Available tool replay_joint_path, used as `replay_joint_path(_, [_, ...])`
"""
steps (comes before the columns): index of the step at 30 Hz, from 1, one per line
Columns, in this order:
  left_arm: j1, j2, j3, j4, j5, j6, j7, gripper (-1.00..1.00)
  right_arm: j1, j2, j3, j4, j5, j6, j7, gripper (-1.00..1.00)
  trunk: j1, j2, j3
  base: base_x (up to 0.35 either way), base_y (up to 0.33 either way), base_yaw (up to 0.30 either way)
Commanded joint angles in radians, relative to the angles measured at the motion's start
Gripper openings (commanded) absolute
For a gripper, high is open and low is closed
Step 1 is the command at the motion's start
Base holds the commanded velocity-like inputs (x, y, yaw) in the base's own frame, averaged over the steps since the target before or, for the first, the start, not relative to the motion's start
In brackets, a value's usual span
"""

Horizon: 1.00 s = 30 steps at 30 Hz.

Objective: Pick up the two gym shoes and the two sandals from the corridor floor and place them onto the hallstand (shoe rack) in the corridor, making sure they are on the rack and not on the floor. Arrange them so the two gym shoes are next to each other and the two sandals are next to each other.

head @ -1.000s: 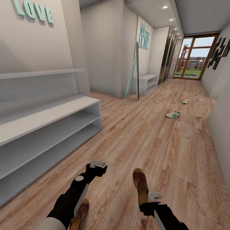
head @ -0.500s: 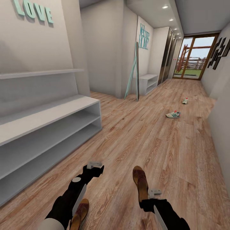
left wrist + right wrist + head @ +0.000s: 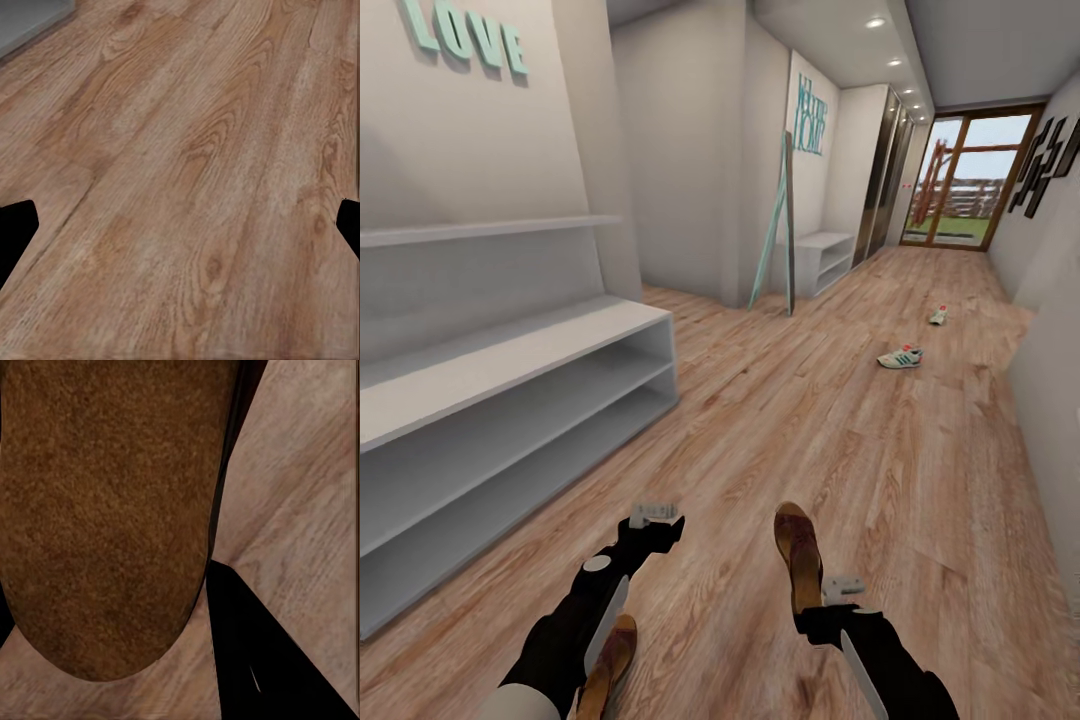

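Far down the corridor floor (image 3: 790,420) lie the two gym shoes, one (image 3: 901,356) nearer and one (image 3: 938,315) beyond it. My right gripper (image 3: 815,612) is shut on the heel end of a brown sandal (image 3: 797,552), which points away from me just above the planks. In the right wrist view the sandal (image 3: 105,510) looms large beside one black finger (image 3: 255,660). The second sandal (image 3: 610,660) lies on the floor, partly hidden under my left forearm. My left gripper (image 3: 653,528) hangs open over bare wood, its fingertips wide apart in the left wrist view (image 3: 180,232). The white hallstand (image 3: 510,400) stands to the left.
A tall mirror (image 3: 785,230) leans on the wall ahead, with a small white bench unit (image 3: 822,258) behind it. A wall closes in on the right (image 3: 1055,400). A glass door (image 3: 965,190) ends the corridor.
My right gripper and the sandal it holds have shifted a little forward. My left gripper has drifted slightly left. The view itself has barely shifted.
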Motion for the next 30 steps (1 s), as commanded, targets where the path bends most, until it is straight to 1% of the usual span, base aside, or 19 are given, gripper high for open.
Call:
replay_joint_path(1, [0.000, 0.000, 0.001, -0.002, 0.005, 0.006, -0.002, 1.00, 0.000, 0.000, 0.000, -0.001, -0.003, 0.005, -0.002, -1.00, -0.001, 0.000, -0.001, -0.224, -0.135, 0.000])
replay_joint_path(7, [0.000, 0.001, 0.002, -0.002, 0.004, 0.006, -0.002, 1.00, 0.000, 0.000, 0.000, -0.002, -0.003, 0.005, -0.002, -1.00, -0.001, 0.000, -0.001, -0.093, -0.054, 0.000])
replay_joint_path(28, [0.000, 0.002, 0.002, -0.002, 0.003, 0.006, -0.002, 1.00, 0.000, 0.000, 0.001, -0.002, -0.003, 0.005, -0.001, -1.00, -0.001, 0.000, -0.001, -0.007, -0.003, 0.000])
replay_joint_path(29, [0.000, 0.002, 0.002, -0.002, 0.002, 0.006, -0.001, 1.00, 0.000, 0.000, 0.001, -0.002, -0.003, 0.005, -0.001, -1.00, -0.001, 0.000, -0.001, -0.109, 0.000, 0.000])
replay_joint_path(30, [0.000, 0.016, 0.002, -0.002, 0.001, 0.006, -0.001, 1.00, 0.000, 0.000, 0.000, -0.002, -0.003, 0.005, -0.001, -1.00, -0.001, 0.000, -0.001, -0.080, 0.000, 0.000])
